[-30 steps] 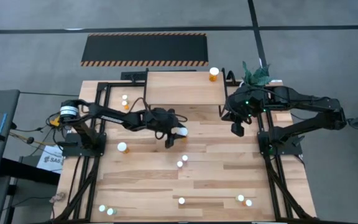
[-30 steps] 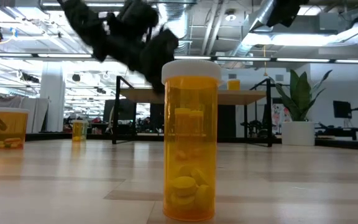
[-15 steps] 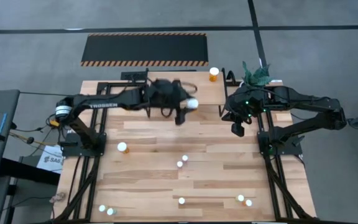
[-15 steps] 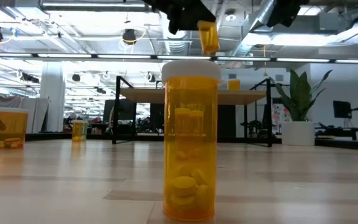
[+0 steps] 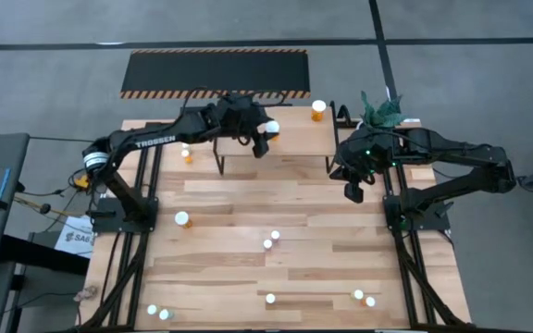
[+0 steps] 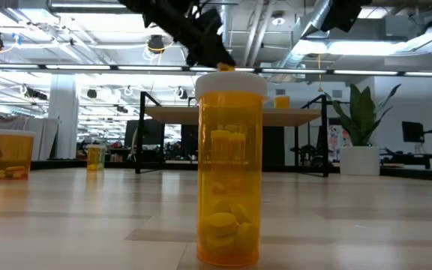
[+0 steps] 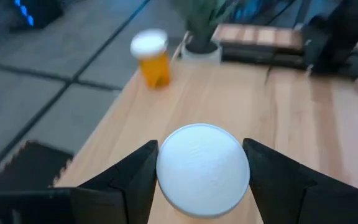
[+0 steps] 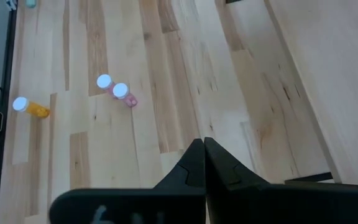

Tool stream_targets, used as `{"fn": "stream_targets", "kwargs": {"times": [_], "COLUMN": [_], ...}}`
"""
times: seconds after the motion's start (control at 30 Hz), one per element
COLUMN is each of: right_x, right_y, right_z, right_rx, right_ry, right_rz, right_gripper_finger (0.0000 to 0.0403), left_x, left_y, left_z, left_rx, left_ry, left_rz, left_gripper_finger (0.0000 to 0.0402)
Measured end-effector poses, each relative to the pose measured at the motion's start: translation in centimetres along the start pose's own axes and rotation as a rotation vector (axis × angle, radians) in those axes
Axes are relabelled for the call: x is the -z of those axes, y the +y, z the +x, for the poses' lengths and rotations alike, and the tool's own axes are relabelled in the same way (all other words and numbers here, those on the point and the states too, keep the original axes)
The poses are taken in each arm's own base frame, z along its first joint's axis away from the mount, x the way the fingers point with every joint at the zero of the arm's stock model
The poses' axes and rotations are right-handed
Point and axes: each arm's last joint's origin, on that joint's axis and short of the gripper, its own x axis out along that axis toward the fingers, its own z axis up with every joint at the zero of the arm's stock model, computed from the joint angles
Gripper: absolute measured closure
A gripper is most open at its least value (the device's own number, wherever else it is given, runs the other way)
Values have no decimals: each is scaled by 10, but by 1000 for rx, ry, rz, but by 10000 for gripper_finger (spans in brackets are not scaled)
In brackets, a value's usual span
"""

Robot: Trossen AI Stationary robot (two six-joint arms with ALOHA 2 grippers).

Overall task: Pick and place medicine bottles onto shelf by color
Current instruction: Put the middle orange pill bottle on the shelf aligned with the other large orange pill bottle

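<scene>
My left gripper [image 5: 266, 131] hangs over the shelf [image 5: 294, 134], a small light-wood rack at the table's far edge, and is shut on an orange medicine bottle with a white cap [image 7: 202, 168]. One orange bottle [image 5: 318, 110] stands on the shelf's far right corner. Other medicine bottles stand on the tabletop, among them an orange one [image 5: 182, 219] and a pinkish pair [image 5: 271, 240]. My right gripper [image 5: 353, 190] hangs shut and empty, right of the shelf's near right corner. My left gripper pinches the bottle at its cap end [image 7: 166, 186] between its two fingers [image 7: 135, 177], one on each side. The cap's top faces the wrist camera and hides the body. The fingers come from the table's left, slanting down. The bottle is lifted clear above the shelf top.
A potted plant [image 5: 378, 111] stands right of the shelf. More bottles stand along the table's near edge [image 5: 270, 299] [image 5: 364, 297] [image 5: 157, 313] and one close before the low camera [image 6: 229, 169]. A black mat with striped edges [image 5: 216, 72] lies on the floor beyond the table.
My left gripper has carried the bottle up from the middle of the table and toward the far edge, over the shelf, tipping closer to level. The bottle has stayed in its hold, clear of the table.
</scene>
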Motion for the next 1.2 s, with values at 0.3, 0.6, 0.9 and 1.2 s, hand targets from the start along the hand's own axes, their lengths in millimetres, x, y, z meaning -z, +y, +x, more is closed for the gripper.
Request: {"fn": "stream_targets", "kwargs": {"times": [0.3, 0.6, 0.9, 1.2], "right_x": [-2, -3, -3, -3], "right_y": [0, 0, 0, 0], "right_z": [0, 0, 0, 0], "right_rx": [-2, -4, -3, -3], "right_ry": [-19, -29, -28, -27], "right_rz": [-1, 2, 6, 6], "right_gripper_finger": [395, 395, 395, 395], "left_x": [10, 14, 24, 23], "left_y": [5, 7, 5, 5], "left_z": [1, 1, 6, 6], "left_rx": [14, 13, 14, 19], "left_ry": [56, 91, 100, 83], "left_rz": [-17, -47, -52, -66], "left_gripper_finger": [194, 194, 194, 192]}}
